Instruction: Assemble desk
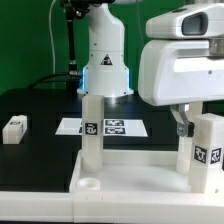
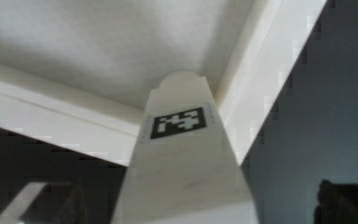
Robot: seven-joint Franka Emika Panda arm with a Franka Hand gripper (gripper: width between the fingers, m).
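Note:
The white tabletop panel (image 1: 135,185) lies rim up at the front. One white leg (image 1: 91,135) stands upright at its far corner on the exterior view's left. A second leg (image 1: 207,150), with a square marker, stands at the exterior view's right. My gripper (image 1: 195,128) is over this leg, one finger (image 1: 180,123) beside it. In the wrist view the marked leg (image 2: 179,150) stands between my fingers against the panel's rim (image 2: 265,60), with a gap to the dark finger (image 2: 348,203). The gripper (image 2: 185,205) is open. A third leg (image 1: 14,128) lies loose on the black table.
The marker board (image 1: 120,127) lies flat behind the panel, before the robot's base (image 1: 105,60). An open round socket (image 1: 88,184) shows in the panel's near corner at the exterior view's left. The fourth leg stands behind the marked leg.

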